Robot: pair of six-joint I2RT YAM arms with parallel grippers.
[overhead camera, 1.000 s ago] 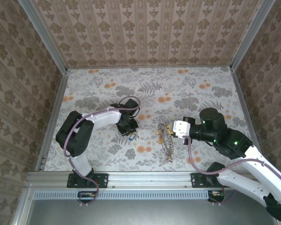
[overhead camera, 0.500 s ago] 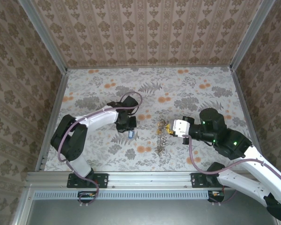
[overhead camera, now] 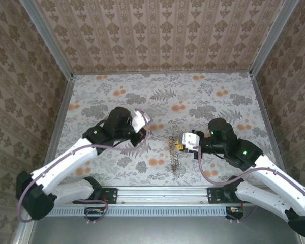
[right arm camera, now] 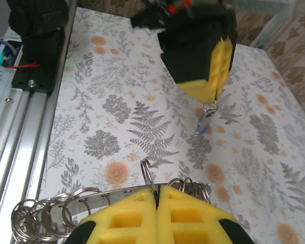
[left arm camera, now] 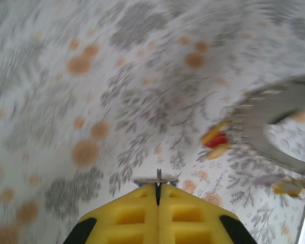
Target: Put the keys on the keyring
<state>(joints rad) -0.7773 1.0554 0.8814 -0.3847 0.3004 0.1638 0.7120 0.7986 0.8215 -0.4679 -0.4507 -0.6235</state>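
Keyring [right arm camera: 112, 195] loops stand pinched in right end effector [right arm camera: 157, 192].

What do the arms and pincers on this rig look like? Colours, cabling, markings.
The left arm and right arm both have white links between bulky black joint housings. Green lights glow on the right arm's housings. A mauve cable runs loosely along each arm. The left pincer and right pincer are yellow, with rectangular recesses and black corners.
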